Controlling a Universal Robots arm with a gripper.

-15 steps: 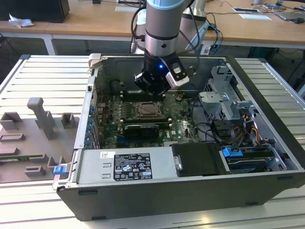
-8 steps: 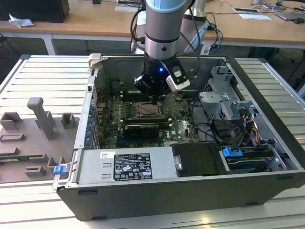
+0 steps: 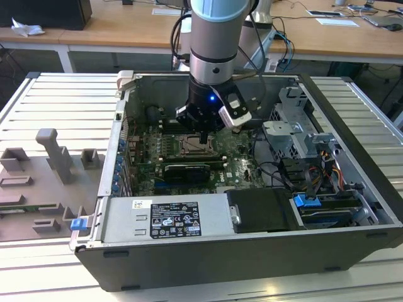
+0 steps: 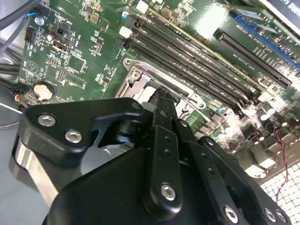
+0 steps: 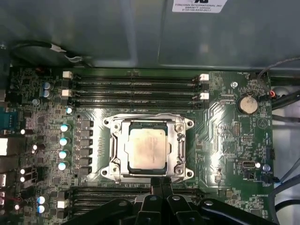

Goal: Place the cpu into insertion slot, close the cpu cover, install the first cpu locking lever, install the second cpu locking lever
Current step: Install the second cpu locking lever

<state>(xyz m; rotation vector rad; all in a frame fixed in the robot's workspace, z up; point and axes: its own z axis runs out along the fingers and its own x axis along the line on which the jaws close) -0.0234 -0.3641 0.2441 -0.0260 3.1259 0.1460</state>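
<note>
Pincer (image 5: pixel 161 182) with fingers together, poised at the edge of the cpu cover (image 5: pixel 174 140), which lies closed around the seated cpu (image 5: pixel 147 148).

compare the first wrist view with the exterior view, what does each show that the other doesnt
First wrist view: the cpu lying in the insertion slot, framed by the closed cpu cover, with the shut gripper at the slot's edge. Exterior view: the computer case, the arm and the slatted table. Both: the green motherboard and the slot.
</note>
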